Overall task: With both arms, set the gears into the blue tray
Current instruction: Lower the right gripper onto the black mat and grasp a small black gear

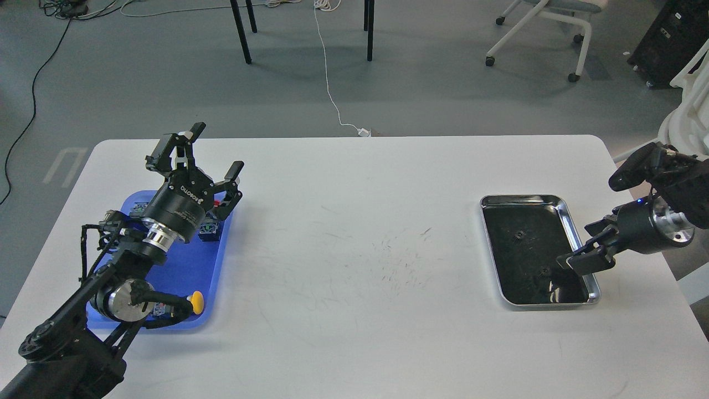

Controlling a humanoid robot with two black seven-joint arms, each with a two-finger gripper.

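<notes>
Two small black gears (519,235) (545,271) lie on the dark bottom of a silver metal tray (570,221) at the right. My right gripper (577,245) comes in from the right edge, low over that tray's near right rim. Its fingers are spread, with nothing between them, and the lower fingertip is just right of the nearer gear. The blue tray (185,266) lies at the left, partly hidden by my left arm. My left gripper (209,158) hangs open and empty above the blue tray's far end.
Push-button switches sit in the blue tray, one yellow-capped (195,302) near the front and a red-capped one (220,204) under the left gripper. The white table (360,221) has scuff marks in the middle. Chairs and cables are on the floor beyond.
</notes>
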